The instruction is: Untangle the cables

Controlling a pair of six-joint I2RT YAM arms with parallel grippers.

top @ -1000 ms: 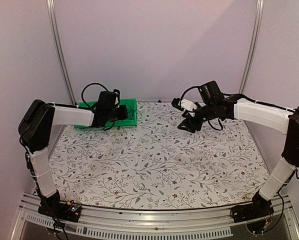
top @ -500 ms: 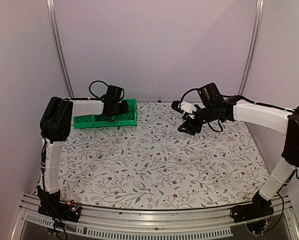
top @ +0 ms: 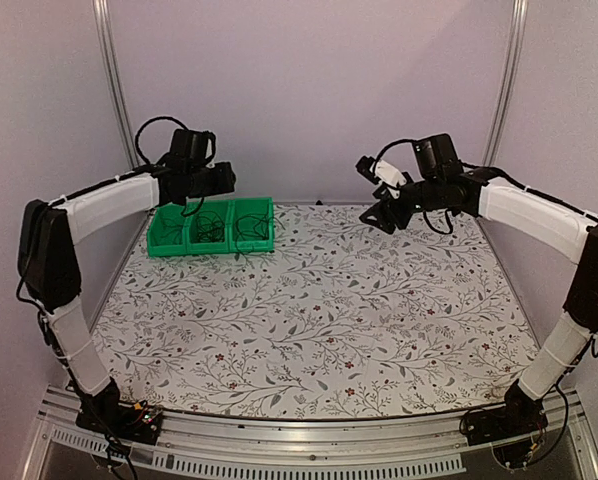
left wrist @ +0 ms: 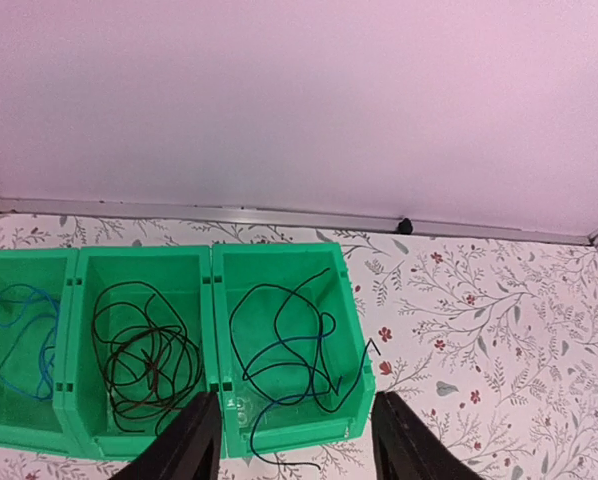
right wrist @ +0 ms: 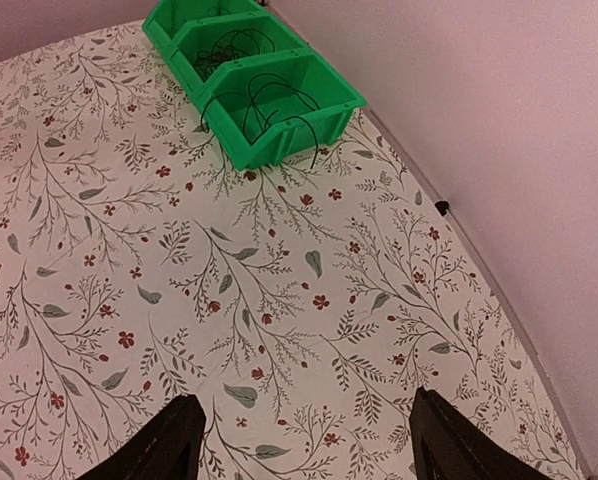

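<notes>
Cables sorted into a green bin point(top: 211, 246) at the far left corner of the table point(top: 319, 330), both tools open and empty.

The cables point(left wrist: 144, 355) lie one to each of the bin's three compartments. A thin blue wire point(left wrist: 27, 335) is in the one nearest the table's left edge, a dark coiled wire in the middle, and a black wire point(left wrist: 279, 350) in the one toward the table's centre. A loop of the black wire hangs out over the bin's near wall. The left tool point(left wrist: 295, 397) hovers above the bin, its two fingers spread wide with nothing between them. The right tool point(right wrist: 307, 396) is raised over the far right part of the table, well apart from the bin, fingers likewise spread over bare flowered cloth.
</notes>
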